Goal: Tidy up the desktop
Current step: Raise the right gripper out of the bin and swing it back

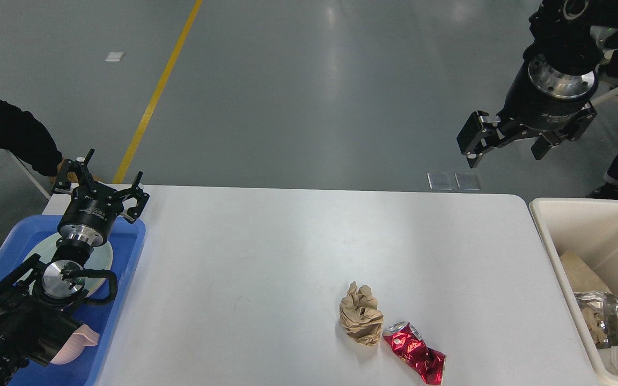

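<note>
Two pieces of rubbish lie on the white desktop (266, 252): a crumpled brown paper ball (361, 320) touching a crushed red can (415, 354), probably meant for the cream bin (550, 225). The right gripper (507, 143) hangs open and empty above the far edge. The left gripper (100, 185), fingers spread, holds nothing above the blue tray (126, 257).

Wide white desktop (266, 257), flat, rounded corners
</note>
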Controlling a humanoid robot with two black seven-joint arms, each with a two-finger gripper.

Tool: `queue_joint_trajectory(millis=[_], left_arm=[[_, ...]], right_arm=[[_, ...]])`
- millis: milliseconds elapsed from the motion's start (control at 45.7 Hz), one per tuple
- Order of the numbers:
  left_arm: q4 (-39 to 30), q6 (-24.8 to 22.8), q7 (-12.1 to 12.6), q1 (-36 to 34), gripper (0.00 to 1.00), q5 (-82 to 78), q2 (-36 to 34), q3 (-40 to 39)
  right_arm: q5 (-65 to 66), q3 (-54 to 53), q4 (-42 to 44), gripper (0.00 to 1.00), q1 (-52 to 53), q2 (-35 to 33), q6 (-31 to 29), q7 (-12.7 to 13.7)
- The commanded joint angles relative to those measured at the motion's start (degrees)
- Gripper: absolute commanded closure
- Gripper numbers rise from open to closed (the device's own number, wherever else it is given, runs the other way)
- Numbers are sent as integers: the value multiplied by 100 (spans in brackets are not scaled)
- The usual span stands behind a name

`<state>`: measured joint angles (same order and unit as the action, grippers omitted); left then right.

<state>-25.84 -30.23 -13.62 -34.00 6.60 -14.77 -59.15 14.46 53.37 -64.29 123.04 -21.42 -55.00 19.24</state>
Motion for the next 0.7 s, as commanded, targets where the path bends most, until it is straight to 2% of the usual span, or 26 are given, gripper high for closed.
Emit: queue_joint_trajectory(millis=[0, 219, 678], left_arm=[[0, 0, 0, 8, 4, 0, 0, 0], [0, 0, 0, -1, 4, 8, 0, 0], [0, 0, 0, -1, 4, 0, 0, 0]], right_arm=[[13, 16, 4, 0, 27, -222, 0, 18], [39, -11, 4, 0, 123, -679, 0, 36], [39, -37, -14, 0, 115, -732, 0, 36]])
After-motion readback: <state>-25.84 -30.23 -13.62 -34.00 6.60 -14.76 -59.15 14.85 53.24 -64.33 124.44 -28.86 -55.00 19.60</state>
